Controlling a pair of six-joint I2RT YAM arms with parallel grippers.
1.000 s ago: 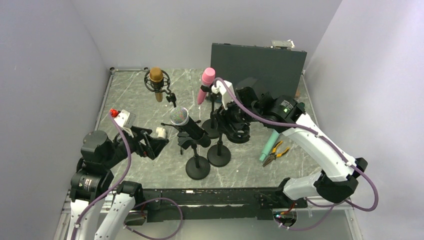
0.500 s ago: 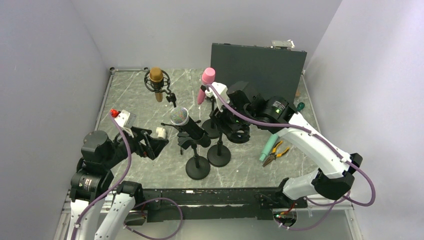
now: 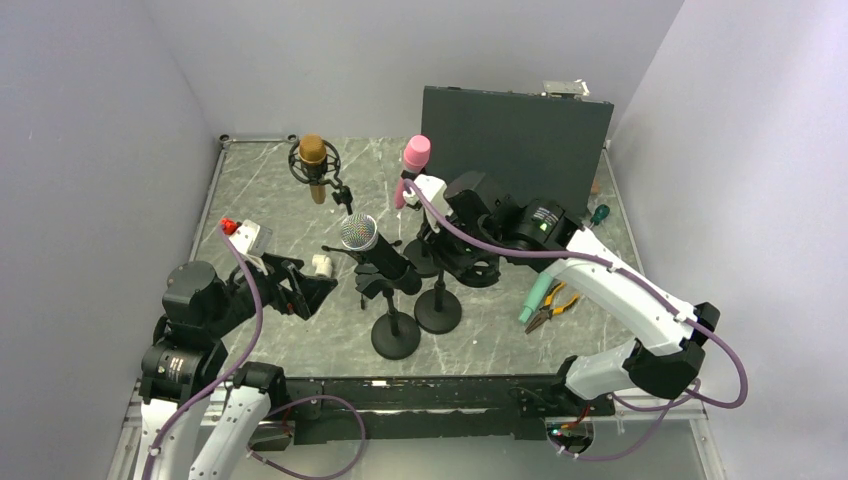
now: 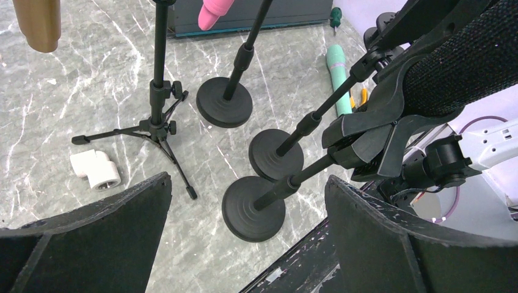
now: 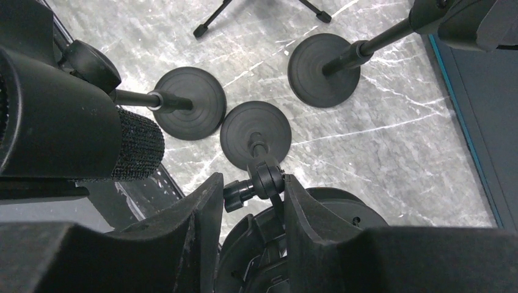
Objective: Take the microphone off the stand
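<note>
1. Your right gripper (image 5: 249, 189) hangs high among the crowded stands. Its fingers are narrow, with the middle stand's knob (image 5: 266, 180) in line between them. I cannot tell if they pinch it. Pull from there and you would lift that stand, not the mic.
2. The mic (image 3: 372, 248) sits in the clip (image 4: 391, 131) on the front stand (image 3: 395, 335), left of that gripper. A sideways sweep could topple its neighbours.
3. Your left gripper (image 4: 247, 183) is wide and empty. With nothing steadying the base, the clip may drag the front stand up.
</note>
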